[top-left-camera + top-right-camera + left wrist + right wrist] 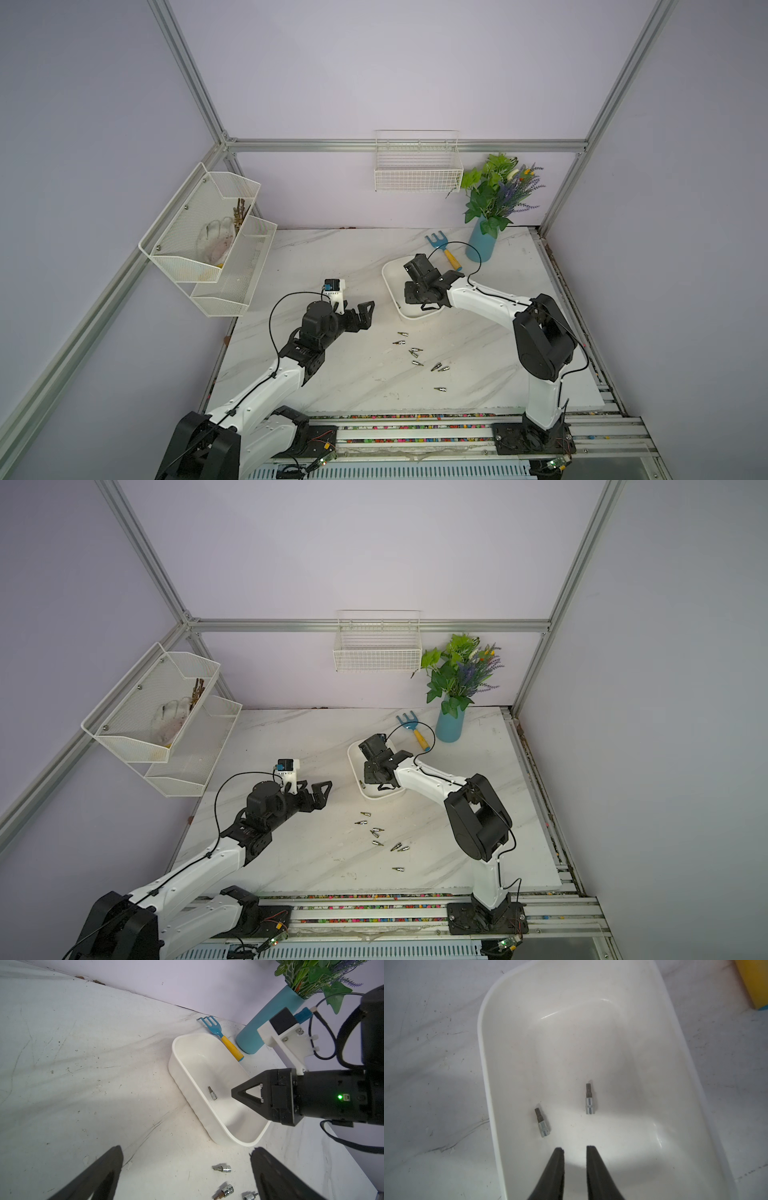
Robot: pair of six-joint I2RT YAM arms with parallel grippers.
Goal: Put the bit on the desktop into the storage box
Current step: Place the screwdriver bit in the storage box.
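R gripper (575,1148) over storage box (480,1039), jaws slightly apart, nothing between; two bits (590,1101) lie inside, other bits (417,363) loose on worktop (353,382); L gripper (187,1148) jaws spread wide.

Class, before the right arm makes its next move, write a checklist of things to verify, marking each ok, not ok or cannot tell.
1. Right gripper jaws apart, nothing between them: ok.
2. Bits lying inside the storage box: ok, two.
3. Desktop free of bits: not ok, several loose bits lie there.
4. Left gripper open and empty: ok.
5. Right gripper clear of the box floor: cannot tell.
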